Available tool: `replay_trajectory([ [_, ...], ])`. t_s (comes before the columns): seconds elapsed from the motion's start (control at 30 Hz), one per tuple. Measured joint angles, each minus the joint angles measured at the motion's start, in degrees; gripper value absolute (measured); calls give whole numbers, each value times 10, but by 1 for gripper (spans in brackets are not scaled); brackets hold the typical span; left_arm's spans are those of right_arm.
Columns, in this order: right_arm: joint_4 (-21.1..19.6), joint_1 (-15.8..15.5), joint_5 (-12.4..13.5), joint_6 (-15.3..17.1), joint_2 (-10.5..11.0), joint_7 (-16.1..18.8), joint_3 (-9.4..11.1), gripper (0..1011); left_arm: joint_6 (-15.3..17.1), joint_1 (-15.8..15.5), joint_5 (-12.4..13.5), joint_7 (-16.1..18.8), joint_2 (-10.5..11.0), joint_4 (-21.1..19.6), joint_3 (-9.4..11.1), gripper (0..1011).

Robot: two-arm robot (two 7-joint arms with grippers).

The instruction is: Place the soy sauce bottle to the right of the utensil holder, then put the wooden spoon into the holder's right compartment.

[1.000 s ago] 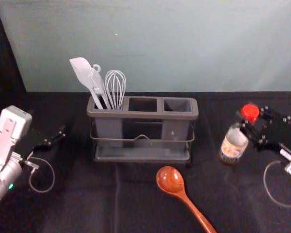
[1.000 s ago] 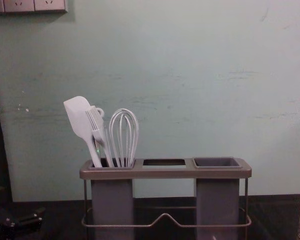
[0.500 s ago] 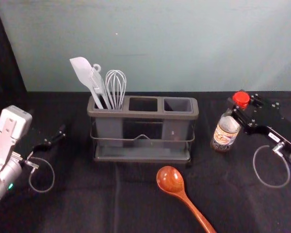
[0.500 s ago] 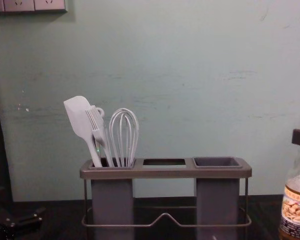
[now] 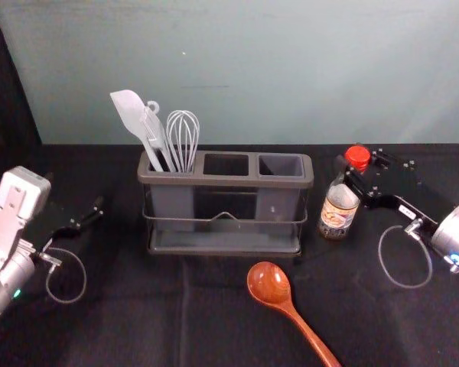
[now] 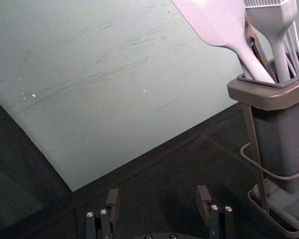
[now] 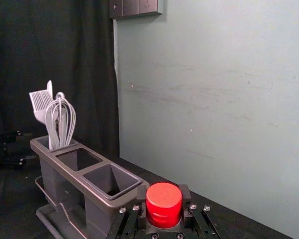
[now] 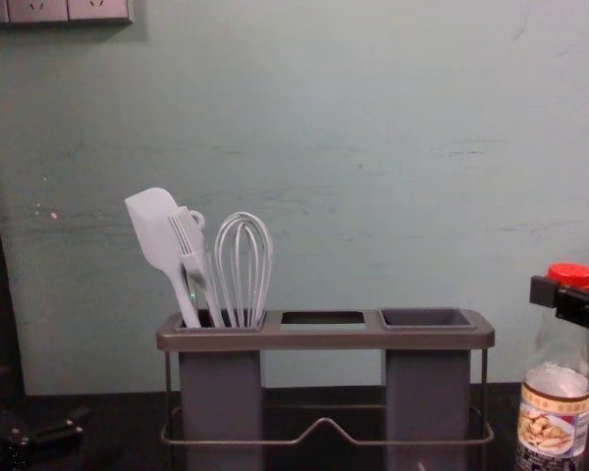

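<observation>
My right gripper (image 5: 356, 170) is shut on the soy sauce bottle (image 5: 339, 208) at its neck, just under the red cap, a short way right of the utensil holder (image 5: 224, 181). In the right wrist view the cap (image 7: 163, 204) sits between the fingers of the right gripper (image 7: 163, 193). The bottle (image 8: 553, 417) stands upright in the chest view; whether its base touches the table, I cannot tell. The wooden spoon (image 5: 269, 284) lies in front of the holder. The right compartment (image 5: 281, 166) is empty. My left gripper (image 5: 83, 219) is parked at far left; the left gripper (image 6: 158, 196) stands open.
A white spatula (image 5: 130, 115), a brush and a whisk (image 5: 182, 140) stand in the holder's left compartment. The black-covered table (image 5: 122, 313) ends at a pale wall (image 5: 291, 76). A dark curtain (image 7: 50, 45) hangs at the left side.
The right gripper has carried the bottle leftward, closer to the holder, so more of the bottle shows in the chest view. The left arm, holder and spoon have stayed put.
</observation>
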Motion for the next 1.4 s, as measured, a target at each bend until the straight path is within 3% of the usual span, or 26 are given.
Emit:
replay_trajectory([
  [0.7,40,15,-12,-25,-12,9,-13,381,0,0,0,0,0,0,0,1011],
  [1.4,51,15,-16,-23,-15,7,-9,381,0,0,0,0,0,0,0,1011],
])
